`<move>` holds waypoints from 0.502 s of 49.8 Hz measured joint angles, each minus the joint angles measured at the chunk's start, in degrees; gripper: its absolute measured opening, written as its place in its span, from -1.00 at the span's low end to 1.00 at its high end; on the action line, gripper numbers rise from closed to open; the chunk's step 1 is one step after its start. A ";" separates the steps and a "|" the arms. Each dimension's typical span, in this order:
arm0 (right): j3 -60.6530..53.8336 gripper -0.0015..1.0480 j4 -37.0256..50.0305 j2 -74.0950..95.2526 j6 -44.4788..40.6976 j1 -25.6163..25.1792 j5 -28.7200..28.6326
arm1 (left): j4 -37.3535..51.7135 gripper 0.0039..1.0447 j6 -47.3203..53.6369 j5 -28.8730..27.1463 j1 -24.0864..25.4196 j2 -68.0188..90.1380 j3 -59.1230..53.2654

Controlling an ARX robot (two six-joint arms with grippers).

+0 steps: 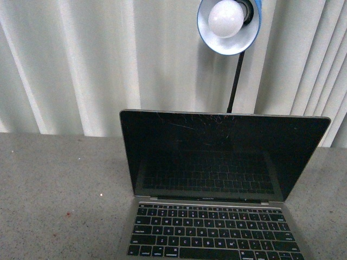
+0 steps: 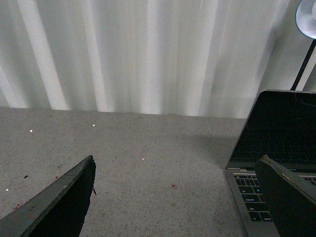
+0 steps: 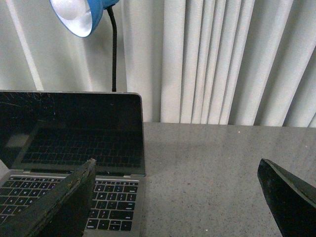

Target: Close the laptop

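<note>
1. The laptop (image 1: pixel 217 184) sat on the grey tabletop (image 1: pixel 59 189), close to its front edge and somewhat right of the middle in the front view. The base ran out of frame at the near edge.
2. The lid stood partly open, raised but leaning forward. The screen (image 1: pixel 222 154) was dark, scratched near its top edge, and mirrored the keyboard (image 1: pixel 211 230).
3. A blue lamp (image 1: pixel 229 24) on a black stem hung behind the lid, in front of a pale curtain (image 1: pixel 81 65). It did not appear to touch the laptop.
4. Neither arm showed in the front view.
5. The left gripper (image 2: pixel 177 162) had its jaws spread wide with nothing between them. It hovered over bare tabletop beside the laptop's left side.
6. The right gripper (image 3: pixel 177 163) was likewise spread wide and empty. It was near the laptop's right side, one finger in line with the keyboard and the other over bare tabletop. No contact could be seen.
7. Judgement: the task was at its start. This was the approach step, with closing not yet begun.
8. Judgement: the next move called for one arm to rise above and behind the lid's top edge, then press it forward and down in an arc about the hinge.
9. Judgement: the base might slide toward the front edge or tip, so the push should be gentle. The lamp stem left little room behind the lid.
</note>
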 joint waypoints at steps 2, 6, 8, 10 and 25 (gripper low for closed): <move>0.00 0.86 0.00 0.00 0.00 0.00 -0.02 | 0.00 0.87 0.00 0.00 0.00 0.00 0.00; 0.00 0.86 0.00 0.00 0.00 0.00 0.00 | 0.00 0.87 0.00 0.00 0.00 0.00 0.00; 0.00 0.86 0.00 0.00 0.00 0.00 0.00 | 0.00 0.87 0.00 0.00 0.00 0.00 0.00; 0.00 0.86 0.00 0.00 0.00 0.00 0.00 | 0.02 0.87 0.00 0.00 0.00 0.00 0.00; 0.00 0.86 0.00 0.00 0.00 0.00 0.00 | 0.00 0.87 0.00 0.00 0.00 0.00 0.00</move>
